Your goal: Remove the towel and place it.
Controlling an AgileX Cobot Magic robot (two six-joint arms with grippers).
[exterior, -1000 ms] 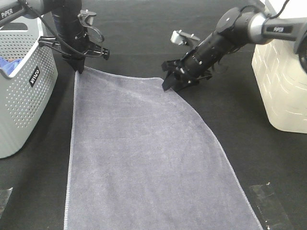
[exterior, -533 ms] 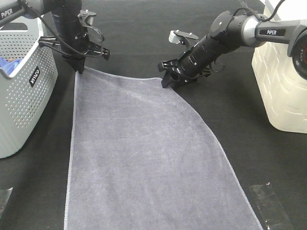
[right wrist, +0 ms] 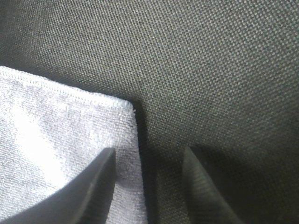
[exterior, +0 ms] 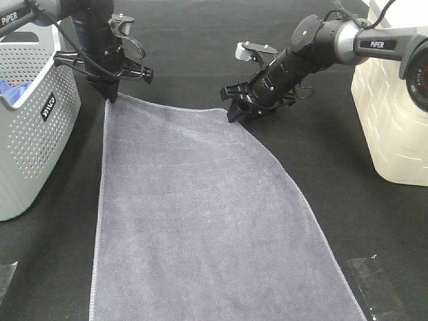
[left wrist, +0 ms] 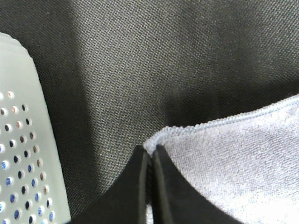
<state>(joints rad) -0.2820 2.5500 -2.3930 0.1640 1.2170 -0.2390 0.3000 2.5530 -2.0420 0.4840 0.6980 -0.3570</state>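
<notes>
Grey towel (exterior: 200, 221) lying flat across the black table (exterior: 348, 200), filling the frame's centre.
Left gripper (exterior: 110, 99) is pinching its upper-left corner; right gripper (exterior: 239, 114) is hovering spread apart, empty, over the upper-right corner.

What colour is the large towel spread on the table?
Slate grey, slightly purplish terry towel; clearest in the exterior high view.

A black woven tabletop (exterior: 200, 40) carries the grey towel (exterior: 200, 221) spread flat — a perforated grey basket (exterior: 30, 140) at one side, a cream bin (exterior: 394, 127) opposite.
</notes>
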